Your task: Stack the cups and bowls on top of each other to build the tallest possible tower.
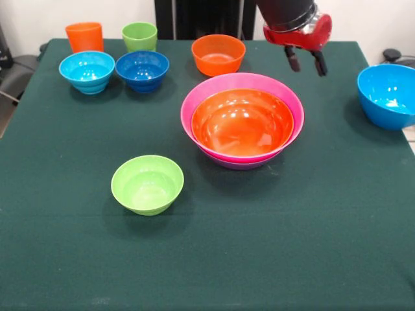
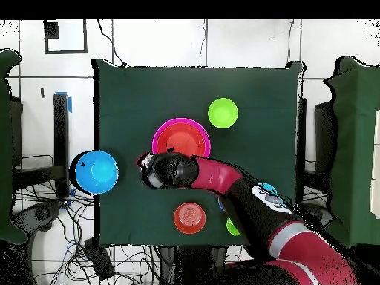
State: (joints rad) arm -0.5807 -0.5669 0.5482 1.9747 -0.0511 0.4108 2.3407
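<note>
The tower [image 1: 242, 120] stands mid-table: a wide orange bowl [image 1: 242, 123] nested in a pink bowl [image 1: 194, 103], with a purple rim [image 1: 240, 164] showing beneath; it also shows in the overhead view [image 2: 181, 137]. The big blue bowl [image 1: 389, 94] sits at the right table edge, apart. My gripper [image 1: 305, 61] hangs open and empty above the table between tower and blue bowl. Along the back stand the orange cup [image 1: 85, 36] and lime-green cup [image 1: 139, 35], with the light-blue [image 1: 87, 71], dark-blue [image 1: 142, 70] and small orange [image 1: 218, 54] bowls. The lime-green bowl [image 1: 147, 184] sits alone in front.
The green table cloth [image 1: 292, 246] ends close to the big blue bowl at the right edge. In the overhead view the arm [image 2: 245, 193] covers the dark-blue bowl, the orange cup and part of the lime-green cup. Cables lie on the floor [image 2: 44, 215] beside the table.
</note>
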